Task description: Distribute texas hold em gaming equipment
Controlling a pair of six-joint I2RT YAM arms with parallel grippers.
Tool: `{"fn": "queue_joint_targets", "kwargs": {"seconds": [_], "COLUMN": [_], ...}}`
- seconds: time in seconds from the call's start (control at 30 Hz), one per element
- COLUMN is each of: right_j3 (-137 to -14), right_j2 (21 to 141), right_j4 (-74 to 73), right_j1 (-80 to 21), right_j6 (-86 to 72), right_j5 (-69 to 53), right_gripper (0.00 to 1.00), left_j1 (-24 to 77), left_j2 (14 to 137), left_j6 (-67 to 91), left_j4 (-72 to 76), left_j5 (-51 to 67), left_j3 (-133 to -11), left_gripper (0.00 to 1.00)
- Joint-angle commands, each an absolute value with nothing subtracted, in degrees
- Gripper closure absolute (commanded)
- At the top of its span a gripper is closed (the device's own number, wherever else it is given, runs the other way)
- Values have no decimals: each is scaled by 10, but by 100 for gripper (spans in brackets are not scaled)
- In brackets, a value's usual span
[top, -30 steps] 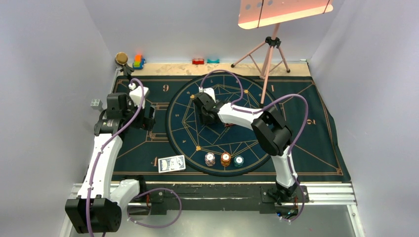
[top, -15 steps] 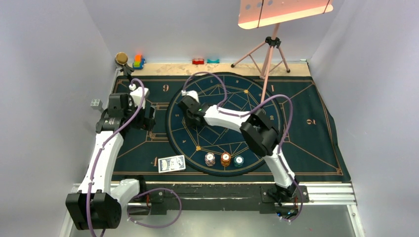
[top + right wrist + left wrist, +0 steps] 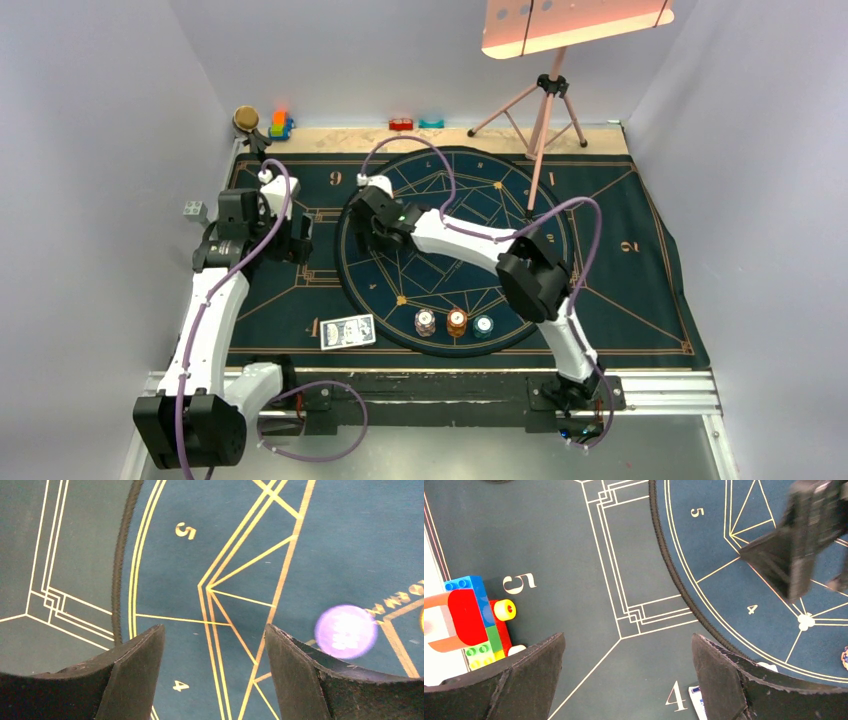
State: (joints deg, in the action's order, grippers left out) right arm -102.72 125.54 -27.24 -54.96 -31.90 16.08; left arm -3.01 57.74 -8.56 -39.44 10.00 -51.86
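Both hands are empty. The left hand (image 3: 626, 680) hangs with its fingers spread wide over the dark blue mat (image 3: 640, 290), at the left of the top view. The right hand (image 3: 212, 675) is likewise spread and reaches across to the left half of the mat's gold-lined circle. The gaming pieces lie well apart from both. The stack of play banknotes lies at the lower left of the mat. The white chips (image 3: 425, 322), orange chips (image 3: 457, 321) and teal chips (image 3: 483, 324) stand in a row just right of it, at the circle's lower rim.

The main risk is probably a clash between the arms. The right hand shows in the upper right of the left wrist view, so the two hands are near each other, and a move by either toward the other could bring them into contact. The right arm's elbow also hangs up and to the right of the chip row, and a low sweep back toward the base could knock the chips over. The toy blocks (image 3: 466, 620) lie near the left hand and could be picked up by mistake.

The only readable writing is numerals on the mat: "5" and "4" in both wrist views, and others in the top view, such as "2" at the right. Lettering at the right edge of the right wrist view is cut off and unreadable. No brand shows.
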Motion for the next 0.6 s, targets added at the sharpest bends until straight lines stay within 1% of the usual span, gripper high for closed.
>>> {"fn": "queue_joint_targets", "kwargs": {"seconds": [0.0, 0.27, 0.57], "right_j3": [-980, -840, -855], "right_j2": [1174, 1119, 1155], "right_j4": [-272, -237, -242], "right_j1": [-538, -481, -473], "right_j6": [-307, -328, -317], "right_j5": [216, 218, 218], "right_gripper": [23, 23, 21], "left_j1": [-37, -38, -39], "left_j2": [559, 552, 547], "left_j6": [-76, -80, -80], "left_j4": [-375, -374, -373], "left_j5": [104, 111, 121], "left_j3": [-517, -508, -508], "left_gripper": [0, 0, 0]}}
